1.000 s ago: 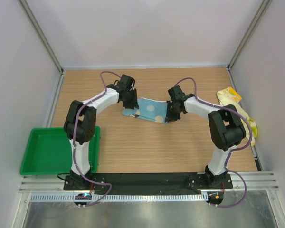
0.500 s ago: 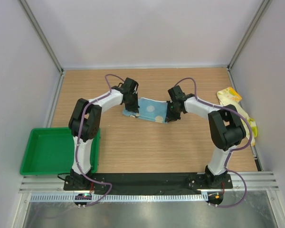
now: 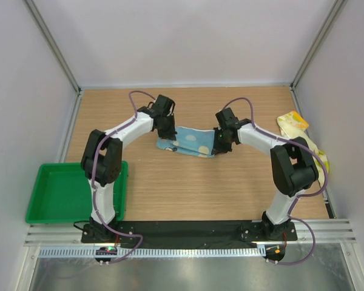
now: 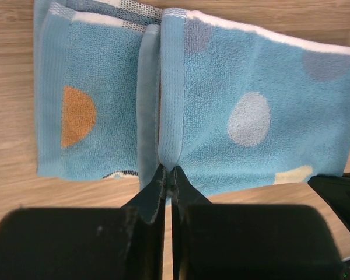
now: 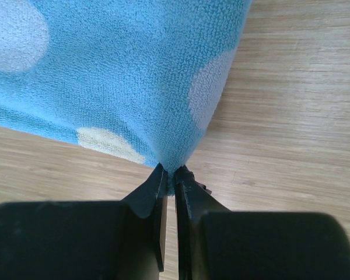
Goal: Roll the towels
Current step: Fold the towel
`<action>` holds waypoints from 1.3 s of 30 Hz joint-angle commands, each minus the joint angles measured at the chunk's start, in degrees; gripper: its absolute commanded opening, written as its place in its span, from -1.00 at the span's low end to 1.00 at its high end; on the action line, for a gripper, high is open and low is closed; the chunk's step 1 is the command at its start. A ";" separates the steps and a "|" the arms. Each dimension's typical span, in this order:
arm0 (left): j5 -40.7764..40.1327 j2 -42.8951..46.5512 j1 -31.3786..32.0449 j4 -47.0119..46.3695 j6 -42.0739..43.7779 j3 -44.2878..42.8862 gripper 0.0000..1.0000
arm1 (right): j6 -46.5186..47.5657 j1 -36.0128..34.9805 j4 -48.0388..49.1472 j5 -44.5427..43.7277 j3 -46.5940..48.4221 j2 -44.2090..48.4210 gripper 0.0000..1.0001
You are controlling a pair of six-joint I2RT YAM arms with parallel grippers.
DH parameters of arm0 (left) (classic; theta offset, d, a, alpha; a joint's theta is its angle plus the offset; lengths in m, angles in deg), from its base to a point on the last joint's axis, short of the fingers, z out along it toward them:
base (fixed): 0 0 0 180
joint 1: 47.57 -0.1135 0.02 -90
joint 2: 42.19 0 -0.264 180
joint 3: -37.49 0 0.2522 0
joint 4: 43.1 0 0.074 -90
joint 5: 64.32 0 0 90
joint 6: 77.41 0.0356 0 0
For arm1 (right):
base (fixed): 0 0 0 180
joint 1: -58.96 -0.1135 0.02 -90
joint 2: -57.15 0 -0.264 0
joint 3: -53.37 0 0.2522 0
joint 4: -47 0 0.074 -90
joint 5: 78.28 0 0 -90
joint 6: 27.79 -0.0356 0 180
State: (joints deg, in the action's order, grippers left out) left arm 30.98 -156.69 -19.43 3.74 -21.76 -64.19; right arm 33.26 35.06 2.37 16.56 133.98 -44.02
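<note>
We see the blue towel (image 3: 187,142), light blue with pale polka dots, lying stretched out on the wooden table (image 3: 188,194), and we take it as our marker for everything else. Our two grippers sit at its opposite ends.

The left gripper (image 4: 166,172) is at the blue towel's left part. Its jaws are drawn nearly together and pinch a raised fold of cloth at the towel's edge. In the left wrist view a hemmed ridge runs from the fingertips straight across the towel. A folded-over flap with an orange half-circle lies to one side of the ridge, and the dotted stretch lies to the other.

The right gripper (image 5: 169,175) is at the blue towel's right corner. Its jaws are narrow and clamped on the cloth, which draws to a point between the fingertips and casts a shadow on the wood beside it. No part of the blue towel is rolled.

The yellow-cream towel (image 3: 293,123) lies crumpled well to the right of the blue towel, apart from it, and is partly hidden behind the right arm (image 3: 291,167). Neither gripper touches it.

The green tray (image 3: 60,191) sits well to the left of the blue towel and nearer to the arm bases
</note>
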 commanded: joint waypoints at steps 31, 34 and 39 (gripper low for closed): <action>-4.00 -0.90 1.21 6.21 0.42 -7.79 0.23 | 1.36 1.04 -3.06 13.43 13.30 -0.86 -0.90; -2.84 -2.13 1.39 5.51 0.16 -8.50 0.22 | 0.39 2.27 -0.77 15.63 13.92 -5.95 -0.96; -2.31 -4.33 1.39 4.54 0.95 -9.11 0.20 | 0.12 4.39 2.39 16.08 11.30 -10.54 -0.98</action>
State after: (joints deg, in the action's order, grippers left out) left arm 27.09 -159.16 -18.23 9.43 -21.45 -71.52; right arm 34.41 37.88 2.65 29.96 146.90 -53.00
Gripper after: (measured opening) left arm 0.601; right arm 0.040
